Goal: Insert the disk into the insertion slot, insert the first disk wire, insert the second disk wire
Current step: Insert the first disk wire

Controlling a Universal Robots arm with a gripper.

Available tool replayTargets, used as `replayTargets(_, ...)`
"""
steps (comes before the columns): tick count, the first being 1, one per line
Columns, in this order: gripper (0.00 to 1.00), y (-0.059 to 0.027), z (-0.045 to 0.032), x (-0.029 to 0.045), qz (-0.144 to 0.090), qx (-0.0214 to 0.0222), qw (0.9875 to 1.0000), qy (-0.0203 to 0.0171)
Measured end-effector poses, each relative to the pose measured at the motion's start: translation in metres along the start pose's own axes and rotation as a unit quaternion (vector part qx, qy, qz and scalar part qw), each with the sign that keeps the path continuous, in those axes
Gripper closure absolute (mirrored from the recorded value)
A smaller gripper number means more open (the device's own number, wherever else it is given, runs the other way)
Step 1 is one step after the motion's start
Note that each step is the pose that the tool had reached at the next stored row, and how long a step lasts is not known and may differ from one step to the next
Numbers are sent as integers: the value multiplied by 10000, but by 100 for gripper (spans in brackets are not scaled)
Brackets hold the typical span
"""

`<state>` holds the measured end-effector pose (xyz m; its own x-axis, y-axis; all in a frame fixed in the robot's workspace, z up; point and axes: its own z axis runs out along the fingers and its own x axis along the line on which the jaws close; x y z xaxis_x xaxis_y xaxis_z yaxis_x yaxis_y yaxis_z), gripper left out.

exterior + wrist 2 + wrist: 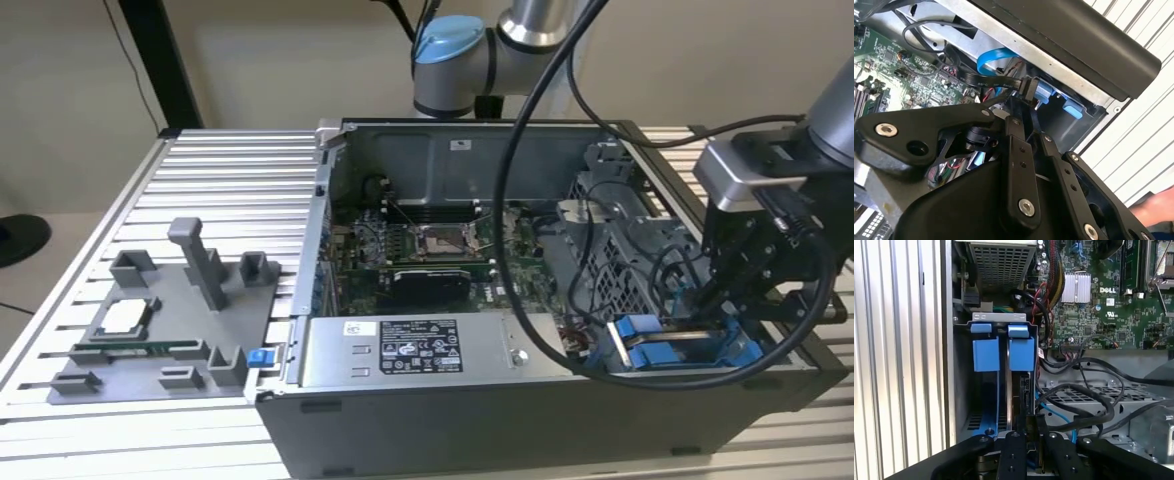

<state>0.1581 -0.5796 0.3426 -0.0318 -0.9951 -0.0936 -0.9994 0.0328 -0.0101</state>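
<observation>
The exterior view gives the full layout. An open computer case (441, 420) sits on a slatted table (227, 170), with a grey parts tray (147, 340) close beside it at the exterior view's left. A grey metal box (414, 350) with a white sticker runs along the case's near edge, and the motherboard (427, 250) lies behind it.

The first wrist view looks along the insertion slot (979, 412), with its perforated grey wall and two blue tabs (986, 352) side by side. The disk (1021, 390) is edge-on, seated inside the slot under one tab. The bay beside it is open.

The second wrist view adds the disk wire (1026, 91), a flat black cable ending in a black connector. A pale blue cable (994, 57) loops behind it.

The gripper (1023, 107) has its fingers drawn nearly together, pinching the wire's connector at the tips. In the first wrist view the gripper (1031, 422) lines up with the disk, which is near and straight ahead of the fingertips. I can't tell whether the connector touches the disk yet.

The arm (534, 30) rises behind the case and arcs over it. It comes down at the exterior view's right with the wrist bent downward. The gripper (697, 312) is dipped into the case's near right corner, just above the blue parts.
</observation>
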Motion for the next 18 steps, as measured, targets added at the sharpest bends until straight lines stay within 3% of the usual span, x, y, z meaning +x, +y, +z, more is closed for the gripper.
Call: replayTargets(18,100,15,6,-7,350,33,9994,4)
